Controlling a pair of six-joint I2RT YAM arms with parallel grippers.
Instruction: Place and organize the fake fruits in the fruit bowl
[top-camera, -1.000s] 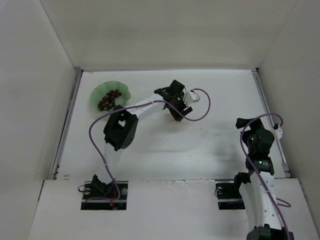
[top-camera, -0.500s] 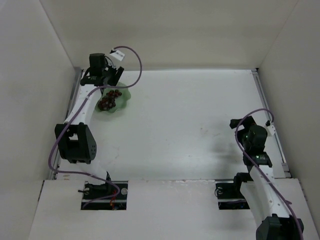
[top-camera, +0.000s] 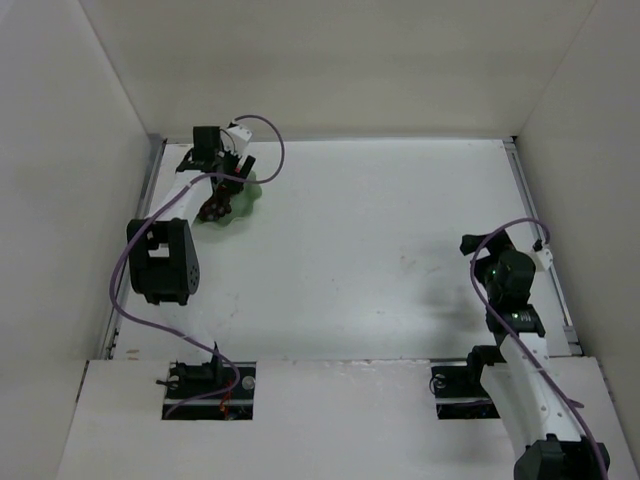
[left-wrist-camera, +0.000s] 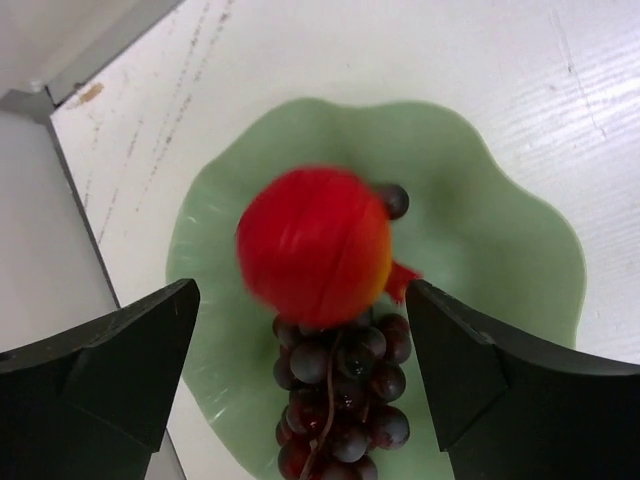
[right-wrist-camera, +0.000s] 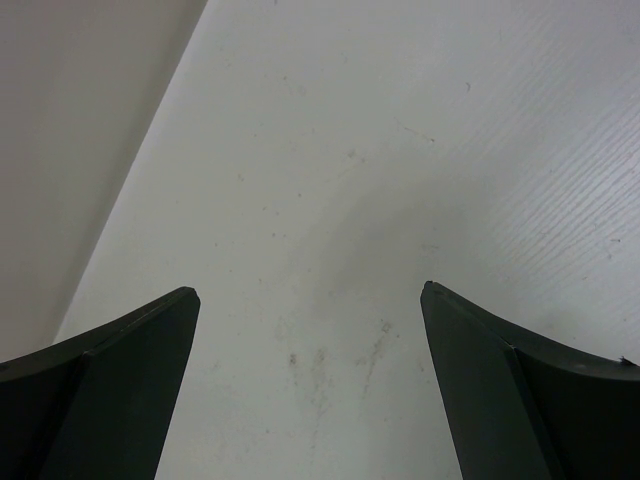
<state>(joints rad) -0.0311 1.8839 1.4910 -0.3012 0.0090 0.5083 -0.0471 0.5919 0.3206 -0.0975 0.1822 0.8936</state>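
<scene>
The pale green scalloped fruit bowl (left-wrist-camera: 480, 250) lies at the far left corner of the table, partly under the left arm in the top view (top-camera: 243, 196). The dark red-purple grapes (left-wrist-camera: 345, 400) lie in it and also show in the top view (top-camera: 213, 208). The bright red round fruit (left-wrist-camera: 312, 245) is blurred, over the upper end of the grapes and touching neither finger. My left gripper (left-wrist-camera: 300, 290) is open above the bowl (top-camera: 222, 165). My right gripper (right-wrist-camera: 309, 290) is open and empty over bare table at the right (top-camera: 478, 246).
The white enclosure walls stand close behind and to the left of the bowl, with a metal rail (top-camera: 138, 240) along the table's left edge. The left arm's purple cable (top-camera: 268, 140) loops above the bowl.
My left arm has swung from the table's middle to the bowl at the far left, then shifted slightly right. The red fruit is now free of the jaws. The right arm has barely moved.
</scene>
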